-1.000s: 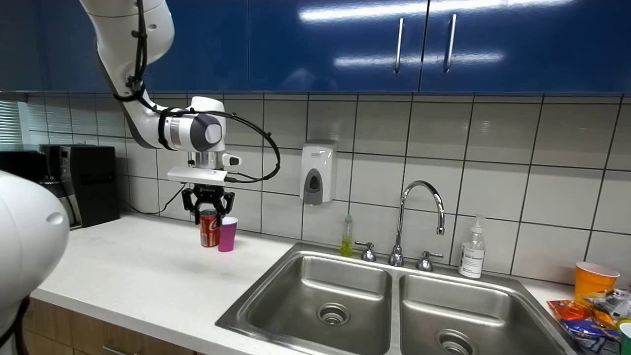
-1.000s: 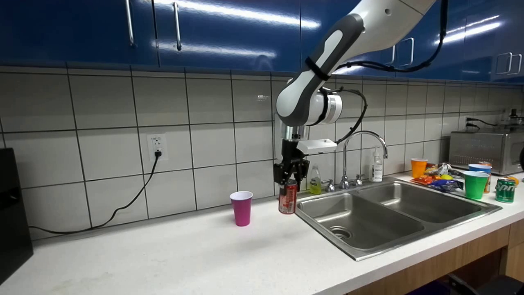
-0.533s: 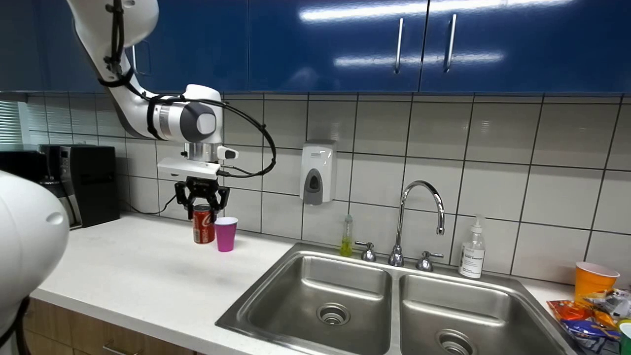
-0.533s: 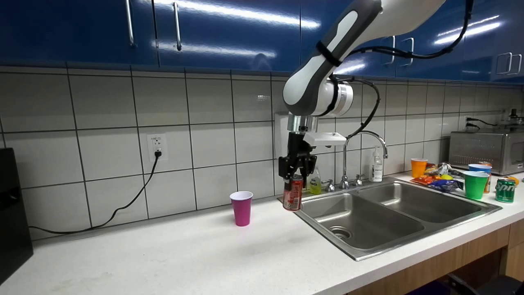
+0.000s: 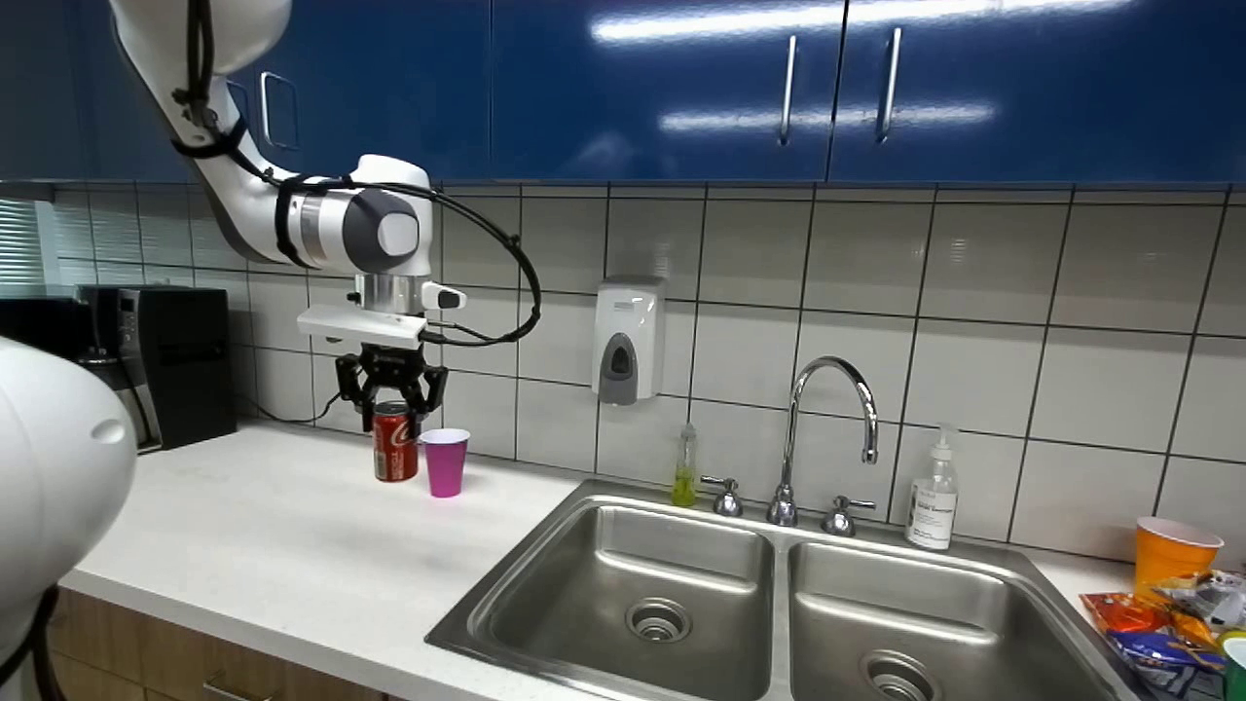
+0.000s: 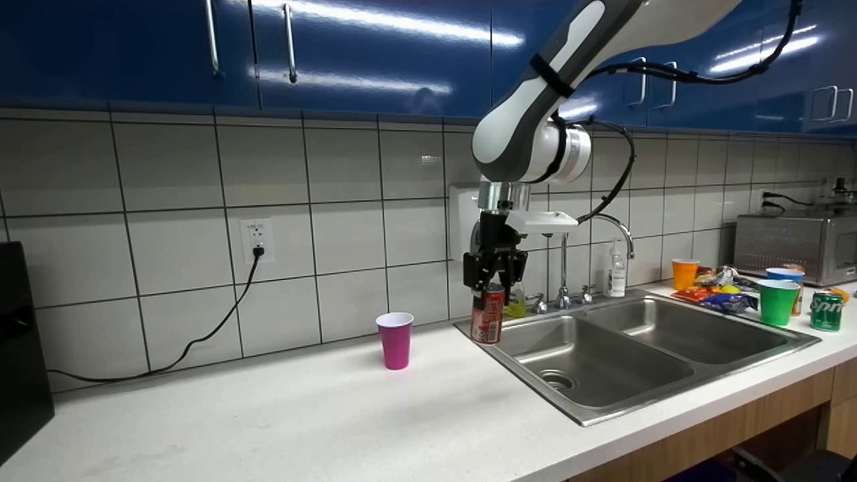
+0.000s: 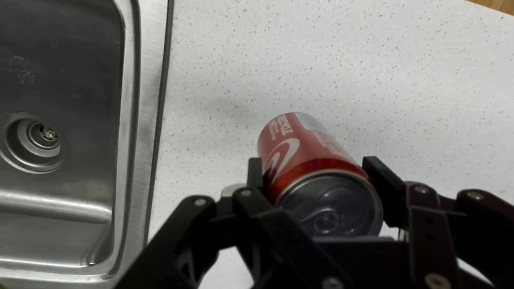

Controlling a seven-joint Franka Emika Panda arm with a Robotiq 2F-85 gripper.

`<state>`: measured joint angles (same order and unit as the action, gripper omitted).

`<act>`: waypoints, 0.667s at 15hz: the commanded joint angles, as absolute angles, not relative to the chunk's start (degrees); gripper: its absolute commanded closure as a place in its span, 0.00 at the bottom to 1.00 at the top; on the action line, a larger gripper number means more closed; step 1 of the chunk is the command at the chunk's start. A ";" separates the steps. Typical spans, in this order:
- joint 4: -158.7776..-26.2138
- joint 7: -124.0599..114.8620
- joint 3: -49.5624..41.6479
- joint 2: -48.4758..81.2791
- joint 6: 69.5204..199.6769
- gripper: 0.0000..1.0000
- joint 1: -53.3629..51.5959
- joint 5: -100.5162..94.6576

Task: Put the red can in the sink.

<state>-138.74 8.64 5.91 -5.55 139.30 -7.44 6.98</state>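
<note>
- Done: claw (image 7: 317, 176) is hugging red can (image 7: 307, 146), both sides.
- ATM: can is hanging over counter (image 5: 282, 535), not over sink (image 5: 681, 574) yet.
- To do: can's prob. needing a ride there, then a put-down.

The claw (image 5: 390, 420) holds the can (image 7: 315, 170) beside the sink (image 5: 782, 608).
</note>
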 commanded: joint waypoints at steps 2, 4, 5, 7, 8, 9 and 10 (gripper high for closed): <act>-140.86 7.02 5.47 -9.15 137.54 0.61 -7.09 7.34; -141.66 6.73 5.00 -9.68 137.40 0.61 -6.86 7.11; -142.13 6.57 4.74 -9.94 137.49 0.61 -6.71 6.90; -143.02 6.34 4.07 -10.45 137.60 0.61 -6.42 6.68; -143.49 6.19 3.69 -10.72 137.63 0.61 -6.21 6.50; -143.93 6.06 3.31 -10.94 137.68 0.61 -5.99 6.35; -144.34 5.91 2.97 -11.19 137.65 0.61 -5.72 6.13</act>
